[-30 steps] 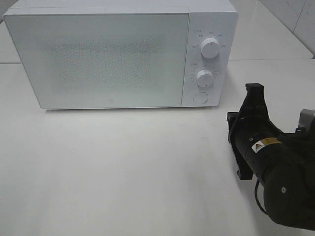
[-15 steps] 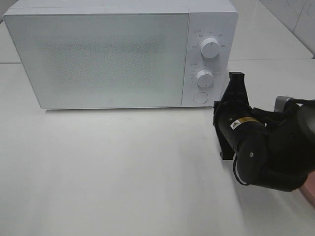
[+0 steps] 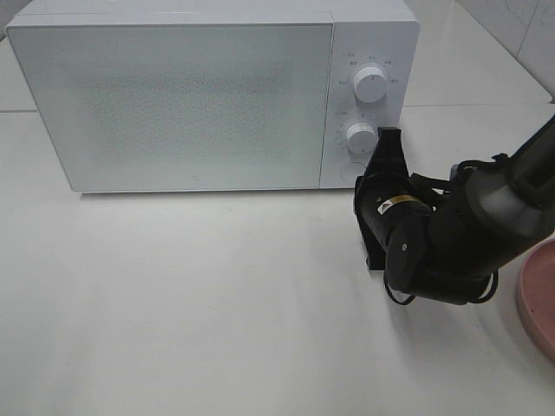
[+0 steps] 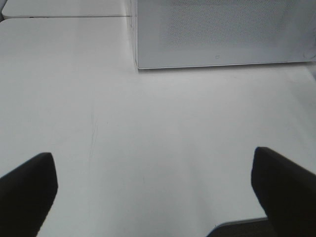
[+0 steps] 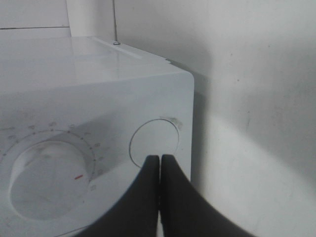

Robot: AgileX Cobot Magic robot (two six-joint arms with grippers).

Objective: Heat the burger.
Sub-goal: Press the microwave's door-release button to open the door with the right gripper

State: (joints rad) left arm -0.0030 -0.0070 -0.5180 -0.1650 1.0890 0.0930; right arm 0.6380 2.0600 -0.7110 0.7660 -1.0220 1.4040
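The burger is out of view in every frame. The white microwave [image 3: 191, 95] stands at the back of the table with its door shut. My right gripper [image 3: 364, 182] is shut and empty, with its tips at the round button [image 3: 351, 171] below the two knobs. In the right wrist view the closed fingertips [image 5: 159, 159] meet at the lower edge of that button [image 5: 154, 136]; I cannot tell if they touch it. My left gripper [image 4: 158, 197] is open and empty above the bare table in front of the microwave [image 4: 222, 34].
A round pink plate [image 3: 539, 303] shows partly at the right edge of the table, in front of my right arm. The upper knob [image 3: 371, 84] and lower knob [image 3: 360, 136] sit on the microwave's right panel. The white table [image 3: 173, 303] spreads in front.
My right arm has swung left and forward to the microwave's round button. This uncovered the pink plate at the right edge. The microwave has not changed.
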